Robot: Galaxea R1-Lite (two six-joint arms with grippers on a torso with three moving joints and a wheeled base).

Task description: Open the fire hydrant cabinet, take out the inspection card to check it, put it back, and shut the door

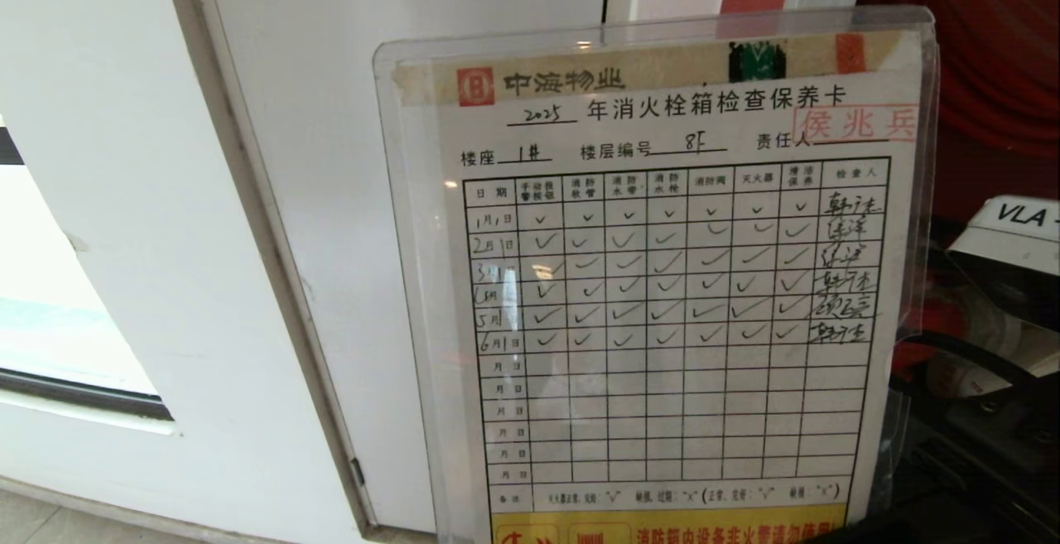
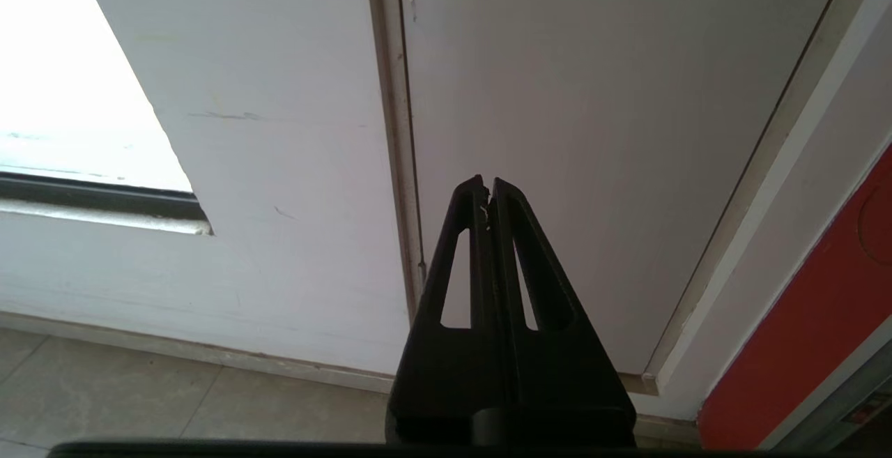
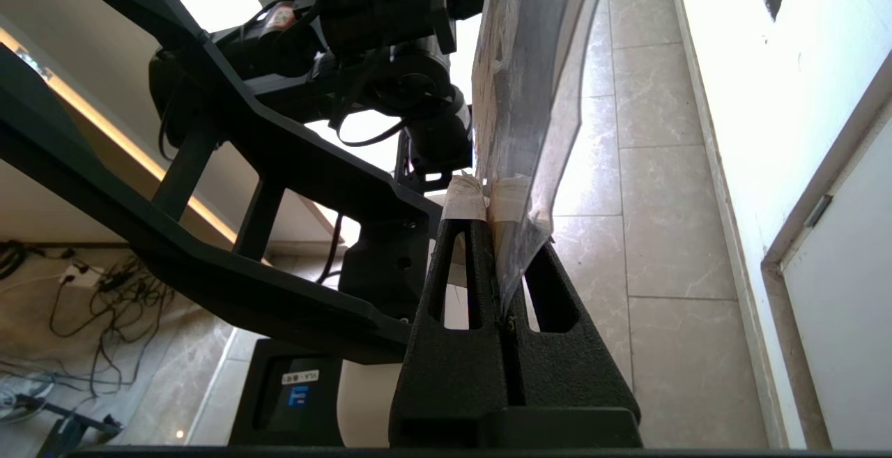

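The inspection card (image 1: 662,279), a white form with a grid of ticks inside a clear plastic sleeve, stands upright close before the head camera and fills the middle of that view. My right gripper (image 3: 488,196) is shut on the card's lower edge (image 3: 523,95), with the taped fingertips pinching the sleeve. Behind the card at the upper right shows the red inside of the fire hydrant cabinet (image 1: 994,72). A white door is in view. My left gripper (image 2: 486,182) is shut and empty, hanging low in front of the white door.
The plain white door (image 1: 397,155) and a wall with a window (image 1: 50,320) lie left of the card. My right arm (image 1: 1014,225) sits at the right edge. Tiled floor (image 3: 662,165) runs along the wall, and cables (image 3: 104,298) lie on it behind me.
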